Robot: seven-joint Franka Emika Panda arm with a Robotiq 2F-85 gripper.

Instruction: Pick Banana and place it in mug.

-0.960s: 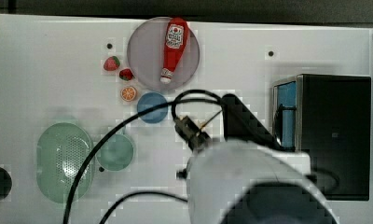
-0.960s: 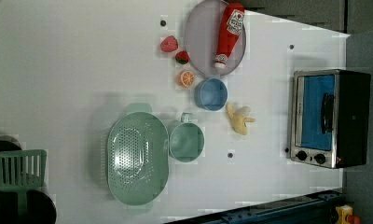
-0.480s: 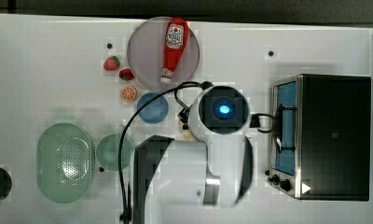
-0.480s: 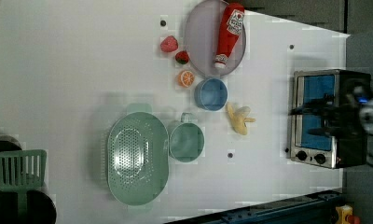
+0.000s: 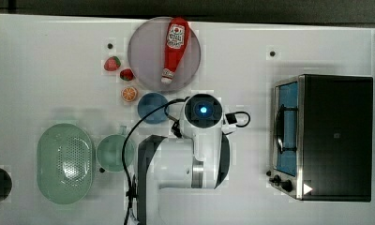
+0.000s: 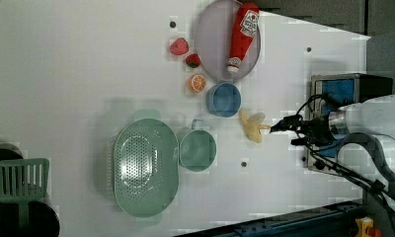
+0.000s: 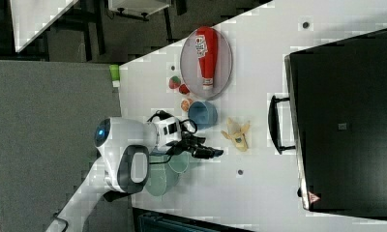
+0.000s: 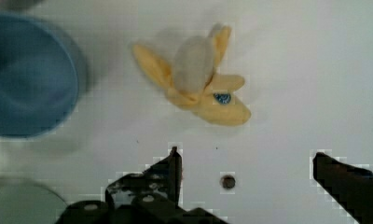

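- Gripper [image 8: 245, 161] spread wide, nothing between the fingers [image 8: 170, 170], hanging clear above the white table [image 8: 287, 70].
- Banana [image 8: 201, 79] half-peeled, lying flat on the table, just ahead of the open fingertips in the wrist view, untouched.
- In the right view, gripper [image 7: 215, 152] to the banana's [image 7: 237, 134] lower left, near but apart; in the left view, gripper [image 6: 278, 127] just off the banana's [image 6: 253, 126] right end.
- Blue bowl [image 6: 224, 99] just beside the banana, empty as far as the wrist view shows.
- Mug [image 6: 197, 149] pale green, nothing visible inside, handle toward the left view's top, close against the colander [image 6: 145, 167].
- Colander holding nothing.
- Round grey plate [image 5: 148, 61] carrying a red ketchup bottle [image 5: 174, 47] lying on its side.
- Two strawberries [image 5: 112, 63] and an orange slice [image 5: 129, 93] loose on the table beside the plate.
- Toaster oven [image 5: 326, 136] at the top view's right.
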